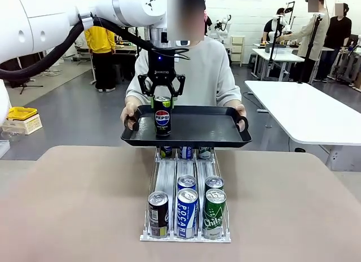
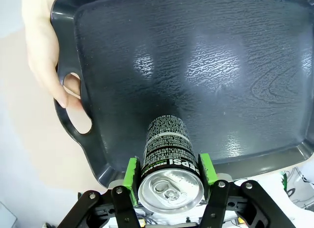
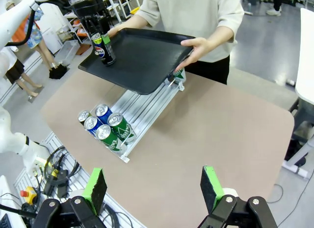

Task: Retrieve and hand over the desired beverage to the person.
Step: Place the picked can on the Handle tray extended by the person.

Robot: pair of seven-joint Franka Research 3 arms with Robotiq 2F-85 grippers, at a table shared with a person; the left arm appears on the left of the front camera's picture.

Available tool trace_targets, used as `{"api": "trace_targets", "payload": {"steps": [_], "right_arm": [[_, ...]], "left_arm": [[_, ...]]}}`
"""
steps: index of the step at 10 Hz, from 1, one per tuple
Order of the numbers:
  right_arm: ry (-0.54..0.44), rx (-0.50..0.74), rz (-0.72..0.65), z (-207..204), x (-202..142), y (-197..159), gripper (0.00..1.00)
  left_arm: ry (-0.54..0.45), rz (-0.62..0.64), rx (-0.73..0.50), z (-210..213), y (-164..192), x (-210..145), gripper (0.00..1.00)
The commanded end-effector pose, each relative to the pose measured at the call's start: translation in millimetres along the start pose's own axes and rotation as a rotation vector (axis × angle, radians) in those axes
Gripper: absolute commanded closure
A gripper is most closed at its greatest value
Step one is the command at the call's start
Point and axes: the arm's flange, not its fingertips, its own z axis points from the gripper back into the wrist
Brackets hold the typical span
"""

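The brown bench (image 1: 67, 205) spans the foreground. The person (image 1: 213, 70) in the light grey sweatshirt stands at its far edge. The white left arm (image 1: 51, 16) reaches in from the left side to the middle of that edge.

The person holds a black tray (image 1: 211, 127) level above the bench's far edge, with one hand (image 1: 130, 115) at each end handle. Below it a metal rack (image 1: 167, 174) of three lanes runs from the far edge toward the near edge, along the bench's middle. At its near end stand a black can (image 1: 158, 214), a blue can (image 1: 187, 212) and a green can (image 1: 214, 213), with more cans behind them.

The Pepsi can (image 1: 162, 118) stands upright on the tray near its left end. The left jaws come down from above and grip it at the rim, with a green pad (image 2: 131, 174) on either side.

The right jaws stand wide apart, high over the bench, pads (image 3: 96, 187) facing each other.
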Motion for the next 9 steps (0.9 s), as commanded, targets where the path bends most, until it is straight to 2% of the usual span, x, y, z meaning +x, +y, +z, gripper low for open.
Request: {"api": "trace_targets", "payload": {"steps": [1, 3, 4, 9], "right_arm": [[-0.002, 0.019, 0.005, -0.7, 0.5, -1.3, 0.00], [-0.002, 0.019, 0.005, -0.7, 0.5, -1.3, 0.00], [-0.002, 0.019, 0.005, -0.7, 0.5, -1.3, 0.00], [-0.002, 0.019, 0.005, -0.7, 0.5, -1.3, 0.00]], "left_arm": [[-0.003, -0.011, 0.049, 5.8, -6.2, 9.6, 0.41], [-0.008, -0.027, 0.044, 3.3, -6.7, 7.5, 0.41], [-0.011, -0.046, 0.040, 4.7, -5.9, 8.2, 0.00], [-0.010, -0.048, 0.043, 5.3, -6.2, 5.2, 0.00]]}}
